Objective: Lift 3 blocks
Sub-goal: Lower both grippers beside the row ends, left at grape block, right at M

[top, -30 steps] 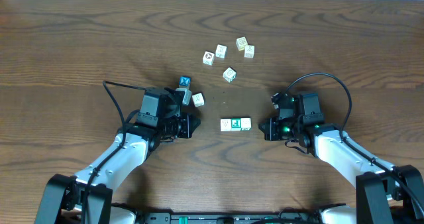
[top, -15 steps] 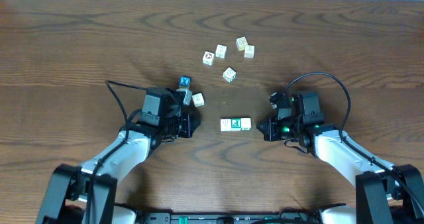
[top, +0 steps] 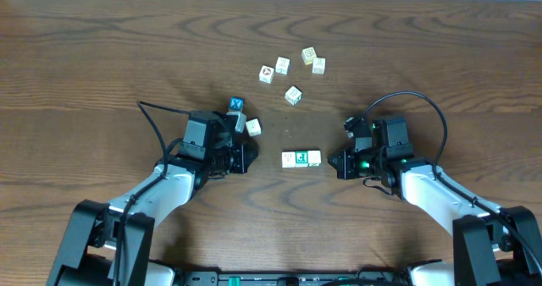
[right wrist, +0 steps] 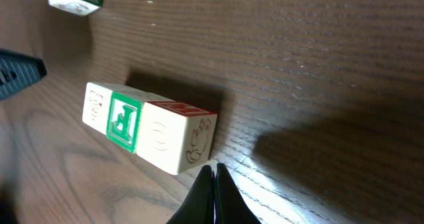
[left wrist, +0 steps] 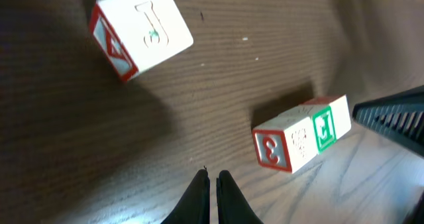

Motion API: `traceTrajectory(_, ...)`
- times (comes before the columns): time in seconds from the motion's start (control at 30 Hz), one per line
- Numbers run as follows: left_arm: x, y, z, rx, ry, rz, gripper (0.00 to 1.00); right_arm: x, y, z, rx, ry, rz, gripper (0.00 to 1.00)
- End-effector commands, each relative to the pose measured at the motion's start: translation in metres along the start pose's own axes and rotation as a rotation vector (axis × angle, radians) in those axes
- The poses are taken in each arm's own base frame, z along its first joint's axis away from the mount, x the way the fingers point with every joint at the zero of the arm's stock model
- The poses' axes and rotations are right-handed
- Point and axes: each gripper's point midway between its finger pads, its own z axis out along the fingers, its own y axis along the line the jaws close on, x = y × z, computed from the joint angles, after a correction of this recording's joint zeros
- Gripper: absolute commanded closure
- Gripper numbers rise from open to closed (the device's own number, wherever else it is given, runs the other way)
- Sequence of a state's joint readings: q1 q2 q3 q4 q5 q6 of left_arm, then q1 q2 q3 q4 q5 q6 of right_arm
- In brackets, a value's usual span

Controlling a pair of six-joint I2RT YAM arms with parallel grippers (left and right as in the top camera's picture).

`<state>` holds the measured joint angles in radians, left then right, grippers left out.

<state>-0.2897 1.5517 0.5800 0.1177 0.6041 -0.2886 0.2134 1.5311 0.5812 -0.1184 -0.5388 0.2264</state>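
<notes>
Overhead: the blocks [top: 301,158] lay in a touching row on the tabletop [top: 102,57], between the left hand [top: 247,157] and the right hand [top: 336,162] (both clenched, holding nothing, both clear of the row). A blue cube [top: 236,105] sat near the left hand.

Left wrist: the shut fingers [left wrist: 197,199] stood apart from the blocks [left wrist: 301,134]; a J cube [left wrist: 142,30] lay farther off.

Right wrist: the shut fingers [right wrist: 203,201] stood just beside the blocks [right wrist: 152,128].
</notes>
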Motion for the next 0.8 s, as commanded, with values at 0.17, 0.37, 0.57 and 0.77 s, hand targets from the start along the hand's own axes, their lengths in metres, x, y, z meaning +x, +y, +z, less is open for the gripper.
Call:
traceTrajectory(0.17,0.011,-0.006,0.015,-0.015,0.03,-0.021,0.93,-0.003,-0.005,0.0,0.013,-0.011,0.002,0.99)
traceTrajectory(0.37,0.013,-0.01,0.023,-0.01,0.032,-0.024,0.93,-0.003,-0.005,0.0,0.014,-0.013,0.006,0.99)
traceTrajectory(0.57,0.012,-0.006,0.027,-0.022,0.028,-0.053,0.93,-0.006,-0.005,0.0,0.017,-0.025,0.028,0.99)
traceTrajectory(0.77,0.005,-0.011,0.029,0.006,0.001,-0.065,0.92,-0.006,-0.003,0.001,0.012,-0.027,0.039,0.99)
